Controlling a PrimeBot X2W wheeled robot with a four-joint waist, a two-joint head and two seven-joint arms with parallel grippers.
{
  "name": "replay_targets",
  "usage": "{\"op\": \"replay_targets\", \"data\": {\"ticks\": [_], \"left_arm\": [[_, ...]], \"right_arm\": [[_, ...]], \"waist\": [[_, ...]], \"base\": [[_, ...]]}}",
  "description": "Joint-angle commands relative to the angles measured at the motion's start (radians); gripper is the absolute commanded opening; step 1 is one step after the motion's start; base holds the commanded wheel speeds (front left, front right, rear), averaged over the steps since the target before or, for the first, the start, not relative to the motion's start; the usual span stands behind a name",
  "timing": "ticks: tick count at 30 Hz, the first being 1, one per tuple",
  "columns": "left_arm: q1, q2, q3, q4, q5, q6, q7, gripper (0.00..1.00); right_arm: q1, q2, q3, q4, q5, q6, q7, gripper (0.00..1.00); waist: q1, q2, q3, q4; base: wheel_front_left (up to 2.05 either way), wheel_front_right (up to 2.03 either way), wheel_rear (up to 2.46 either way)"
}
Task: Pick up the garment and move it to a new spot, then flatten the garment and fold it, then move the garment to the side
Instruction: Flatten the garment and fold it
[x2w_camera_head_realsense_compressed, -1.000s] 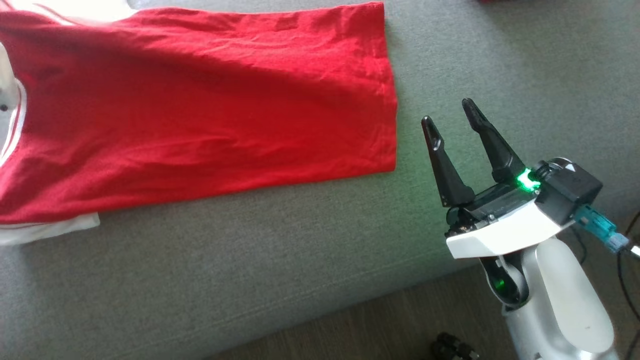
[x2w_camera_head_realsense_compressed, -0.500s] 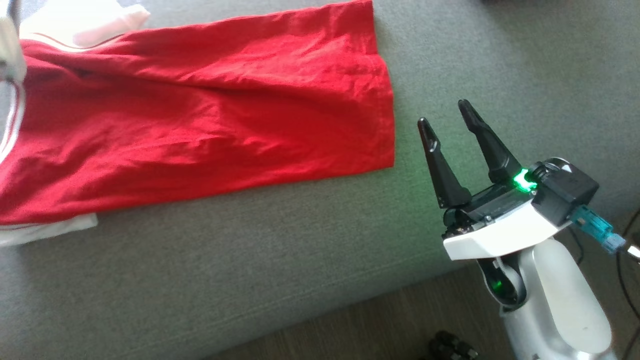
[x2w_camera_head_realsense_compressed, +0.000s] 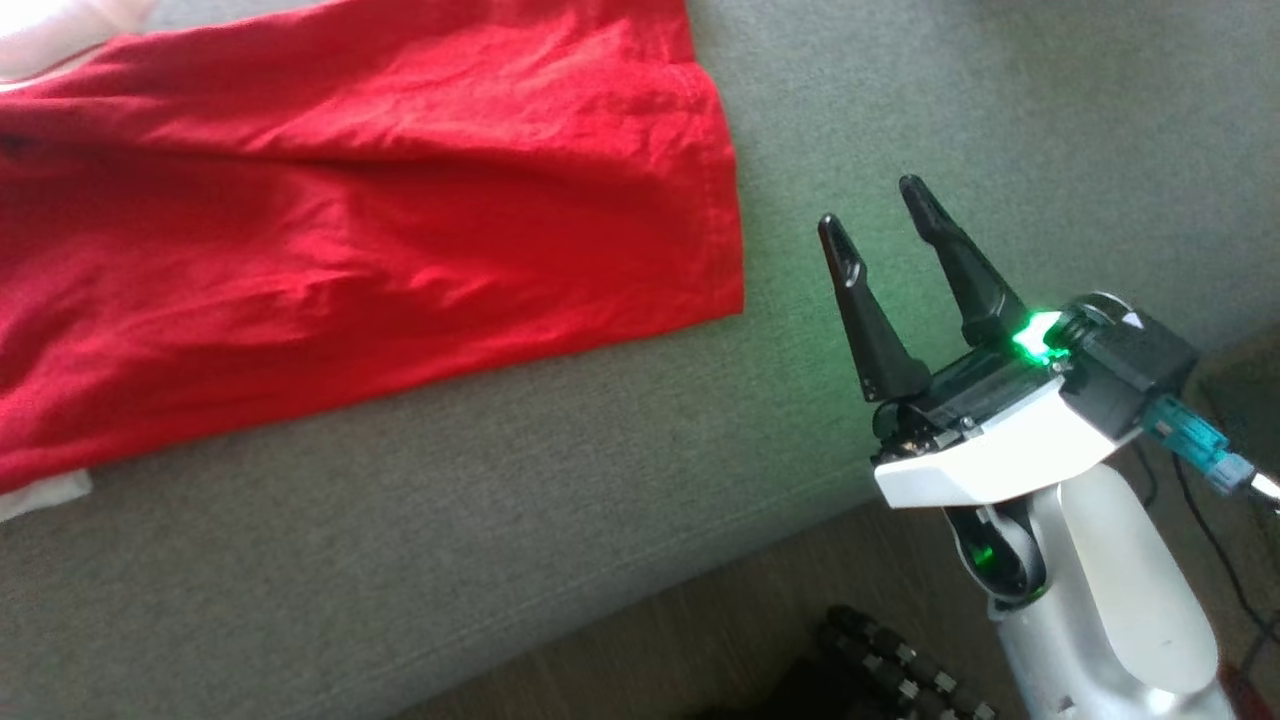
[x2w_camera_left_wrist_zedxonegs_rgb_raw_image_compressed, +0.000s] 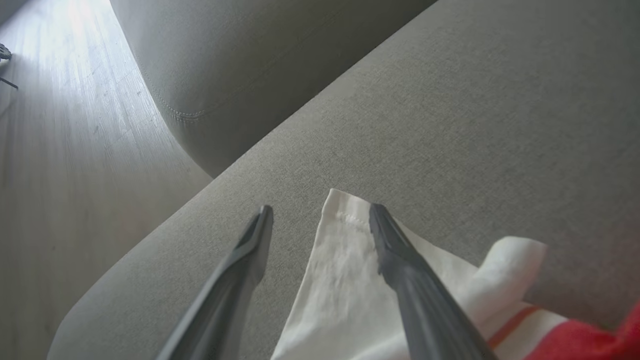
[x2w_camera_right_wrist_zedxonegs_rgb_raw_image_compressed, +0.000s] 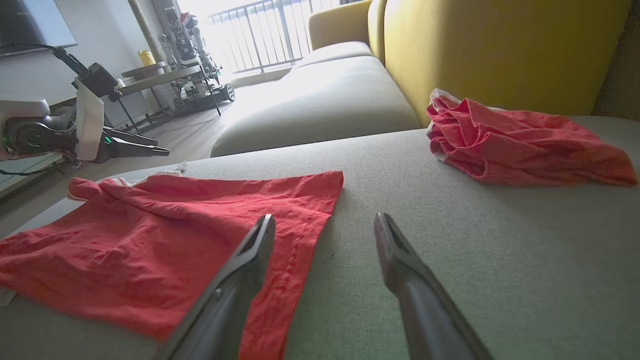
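The garment (x2w_camera_head_realsense_compressed: 350, 210) is a red shirt with white sleeves, spread on the grey sofa seat (x2w_camera_head_realsense_compressed: 500, 520) with some creases. My left gripper (x2w_camera_left_wrist_zedxonegs_rgb_raw_image_compressed: 321, 209) is open just above one white sleeve (x2w_camera_left_wrist_zedxonegs_rgb_raw_image_compressed: 340, 280) at the garment's far end, and nothing is pinched between its fingers. From the right wrist view, the left gripper (x2w_camera_right_wrist_zedxonegs_rgb_raw_image_compressed: 157, 146) hovers beyond the garment (x2w_camera_right_wrist_zedxonegs_rgb_raw_image_compressed: 150, 240). My right gripper (x2w_camera_head_realsense_compressed: 870, 205) is open and empty, off the garment's hem side near the seat's front edge. Its fingers point over the hem in the right wrist view (x2w_camera_right_wrist_zedxonegs_rgb_raw_image_compressed: 325, 219).
A second red garment (x2w_camera_right_wrist_zedxonegs_rgb_raw_image_compressed: 520, 145) lies crumpled against the yellow backrest (x2w_camera_right_wrist_zedxonegs_rgb_raw_image_compressed: 500, 50). Another grey cushion (x2w_camera_left_wrist_zedxonegs_rgb_raw_image_compressed: 240, 65) adjoins the seat, with wooden floor (x2w_camera_left_wrist_zedxonegs_rgb_raw_image_compressed: 60, 150) beside it. A dark ribbed object (x2w_camera_head_realsense_compressed: 890, 670) lies on the floor below the seat edge.
My left gripper has opened and let go of the garment's white sleeve end. The cloth has settled with more folds. The head camera has shifted; the right gripper stays open.
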Motion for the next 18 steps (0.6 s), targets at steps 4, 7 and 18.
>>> {"op": "replay_targets", "data": {"ticks": [4, 7, 18], "left_arm": [[-0.081, 0.036, 0.029, 0.039, 0.007, -0.016, 0.039, 1.0], [-0.085, 0.034, 0.026, 0.053, 0.003, -0.023, 0.059, 1.0], [-0.102, 0.038, 0.01, 0.088, 0.01, -0.049, 0.08, 1.0]], "right_arm": [[-0.007, 0.01, 0.023, -0.038, 0.013, 0.0, -0.009, 1.0], [-0.005, 0.01, 0.023, -0.039, 0.016, 0.0, -0.009, 1.0], [-0.011, 0.01, 0.029, -0.038, 0.02, 0.0, -0.009, 1.0]], "waist": [[-0.0001, 0.0, 0.028, -0.025], [-0.0001, 0.0, 0.033, -0.027], [-0.0001, 0.0, 0.048, -0.047]], "base": [[0.0, 0.0, 0.0], [0.0, 0.0, 0.0], [0.0, 0.0, 0.0]]}}
